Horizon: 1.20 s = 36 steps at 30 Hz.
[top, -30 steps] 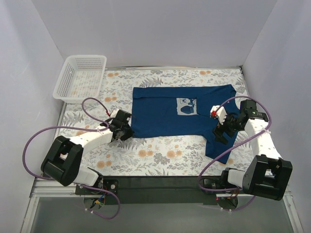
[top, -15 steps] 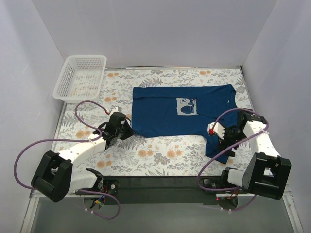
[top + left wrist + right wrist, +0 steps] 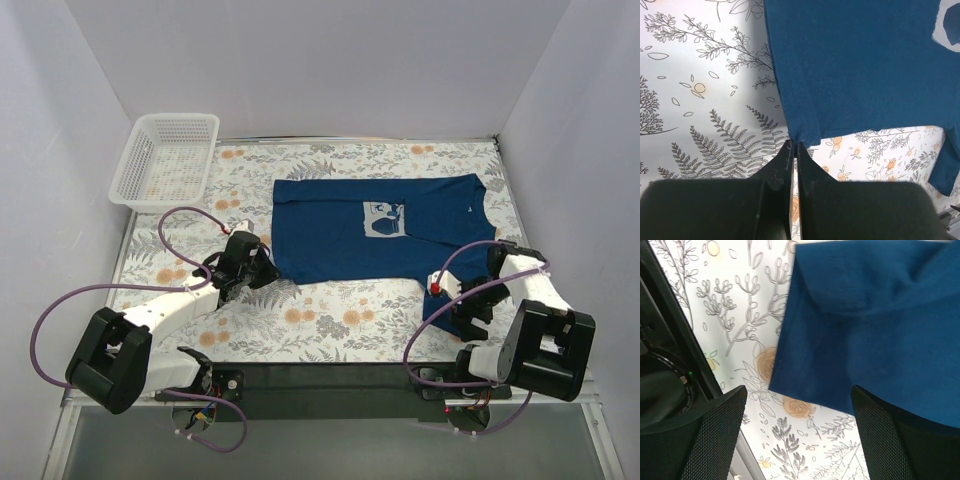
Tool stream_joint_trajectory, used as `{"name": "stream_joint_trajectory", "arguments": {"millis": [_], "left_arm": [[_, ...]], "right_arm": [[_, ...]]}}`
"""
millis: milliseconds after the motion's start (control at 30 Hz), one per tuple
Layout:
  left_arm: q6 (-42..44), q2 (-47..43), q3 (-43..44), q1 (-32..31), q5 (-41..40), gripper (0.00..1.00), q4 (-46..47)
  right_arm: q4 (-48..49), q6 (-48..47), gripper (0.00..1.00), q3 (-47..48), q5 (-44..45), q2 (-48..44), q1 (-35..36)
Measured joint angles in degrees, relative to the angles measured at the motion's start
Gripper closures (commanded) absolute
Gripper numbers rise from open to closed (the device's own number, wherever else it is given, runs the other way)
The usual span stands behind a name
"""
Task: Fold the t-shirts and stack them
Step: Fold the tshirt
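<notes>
One navy t-shirt [image 3: 345, 235] lies spread on the floral tablecloth, its pale print [image 3: 384, 218] facing up. My left gripper [image 3: 262, 270] sits at the shirt's near left hem corner. In the left wrist view the t-shirt [image 3: 855, 65] fills the top, and the left gripper [image 3: 793, 145] is shut, its tips pinching that hem corner. My right gripper [image 3: 468, 306] hovers over the sleeve at the near right. Seen from the right wrist, the right gripper [image 3: 797, 396] is open. Its mesh pads [image 3: 715, 435] straddle the sleeve edge of the t-shirt [image 3: 870, 330] with nothing between them.
A white mesh basket [image 3: 165, 158] stands at the far left corner. White walls close in the table on three sides. A black rail [image 3: 330, 385] runs along the near edge between the arm bases, and purple cables loop beside both arms.
The right gripper has come down toward the near edge, over the sleeve, and its jaws have narrowed slightly. The left arm's shoulder swung nearer while its gripper stayed at the hem corner.
</notes>
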Motion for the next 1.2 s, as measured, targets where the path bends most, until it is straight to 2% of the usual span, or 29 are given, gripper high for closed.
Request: {"name": "stream_joint_trajectory", "arguments": {"millis": [133,333,433,467,633,667,767,967,1033,1067,1200], "left_arm": [[0.2,0.0,0.0,0.0,0.7,1.00,0.4],[0.2,0.0,-0.2,0.0,0.9,1.00,0.8],[0.2,0.0,-0.5,0.0,1.0,1.00,0.8],[0.2,0.0,-0.5,0.0,1.0,1.00,0.8],[0.2,0.0,-0.7,0.0,1.1,1.00,0.8],[0.2,0.0,-0.8,0.0,1.1,1.00,0.8],[0.2,0.0,-0.9,0.0,1.2,1.00,0.8],[0.2,0.0,-0.9,0.0,1.3,1.00,0.8],[0.2,0.0,-0.9,0.0,1.3,1.00,0.8],[0.2,0.0,-0.9,0.0,1.3,1.00,0.8],[0.2,0.0,-0.9,0.0,1.3,1.00,0.8]], "right_arm": [[0.3,-0.1,0.27,-2.9,1.2,-2.4,1.4],[2.6,0.1,0.37,-5.0,3.0,-4.9,1.9],[4.4,0.6,0.49,-5.8,3.2,-5.9,2.1],[5.2,0.8,0.56,-6.1,3.4,-6.4,2.1],[8.4,1.3,0.69,-7.9,4.0,-9.1,2.4],[8.6,1.4,0.78,-8.1,4.0,-9.6,2.4],[9.0,1.9,0.89,-8.5,4.2,-10.5,2.4],[9.4,4.4,0.91,-7.2,3.7,-10.4,2.4],[9.2,5.5,0.93,-5.3,3.1,-10.4,2.4],[9.1,6.0,0.99,-4.2,2.7,-10.4,2.4],[8.4,7.9,0.99,0.5,0.8,-10.2,2.4]]}}
